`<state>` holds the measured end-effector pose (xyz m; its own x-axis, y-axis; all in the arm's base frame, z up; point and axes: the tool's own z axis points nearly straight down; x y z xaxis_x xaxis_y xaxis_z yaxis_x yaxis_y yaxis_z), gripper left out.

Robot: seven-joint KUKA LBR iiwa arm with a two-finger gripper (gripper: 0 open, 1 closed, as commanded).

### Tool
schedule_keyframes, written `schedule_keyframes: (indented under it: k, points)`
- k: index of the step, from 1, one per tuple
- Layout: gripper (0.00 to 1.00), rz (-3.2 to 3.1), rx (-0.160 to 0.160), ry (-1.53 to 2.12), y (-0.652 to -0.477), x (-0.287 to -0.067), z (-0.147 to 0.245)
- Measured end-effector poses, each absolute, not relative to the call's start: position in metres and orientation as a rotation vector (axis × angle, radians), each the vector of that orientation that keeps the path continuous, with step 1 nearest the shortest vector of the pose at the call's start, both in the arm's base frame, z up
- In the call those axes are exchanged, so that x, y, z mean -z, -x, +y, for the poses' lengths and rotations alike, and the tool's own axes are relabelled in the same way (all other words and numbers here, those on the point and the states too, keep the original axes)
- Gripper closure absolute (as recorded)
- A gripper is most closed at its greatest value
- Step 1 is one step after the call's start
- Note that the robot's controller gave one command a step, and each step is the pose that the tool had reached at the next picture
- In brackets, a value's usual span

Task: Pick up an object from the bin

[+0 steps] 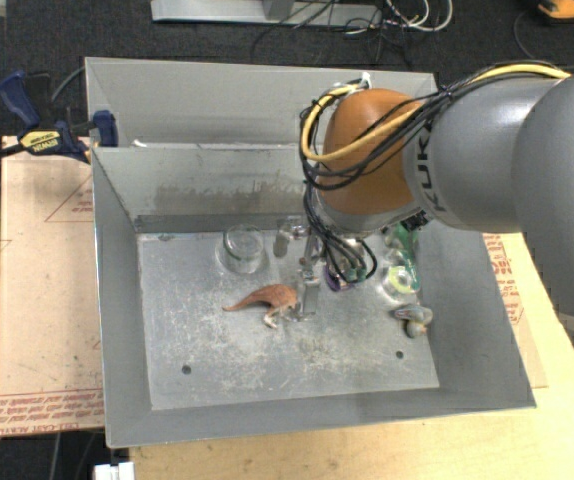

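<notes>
Claw [304,286] low at right end of small brown plastic dinosaur toy [265,299]; how far open, cannot tell. Likely grasp step; next move calls for closing on toy, then straight lift.

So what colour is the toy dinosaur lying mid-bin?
The toy dinosaur is reddish brown, clearest in the camera view, just left of the gripper.

arm [507,158]: grey, KUKA lettering | wrist cover [367,158]: orange | cables [314,128]: yellow, black
</notes>
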<state>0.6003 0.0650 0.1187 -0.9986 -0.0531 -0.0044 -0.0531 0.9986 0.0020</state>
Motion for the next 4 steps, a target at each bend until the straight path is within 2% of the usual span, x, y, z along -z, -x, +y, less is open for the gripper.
schedule_keyframes:
  k: [1, 2, 3, 4]
  points:
    - [0.00, 3.144, -0.005, -0.103, -0.579, -0.069, 0.062]
    - [0.00, 3.133, -0.005, 0.037, -0.594, -0.071, 0.055]
    - [1.00, 3.141, -0.007, -0.101, -0.580, -0.070, 0.063]
    - [1.00, 3.141, -0.007, -0.101, -0.580, -0.070, 0.063]
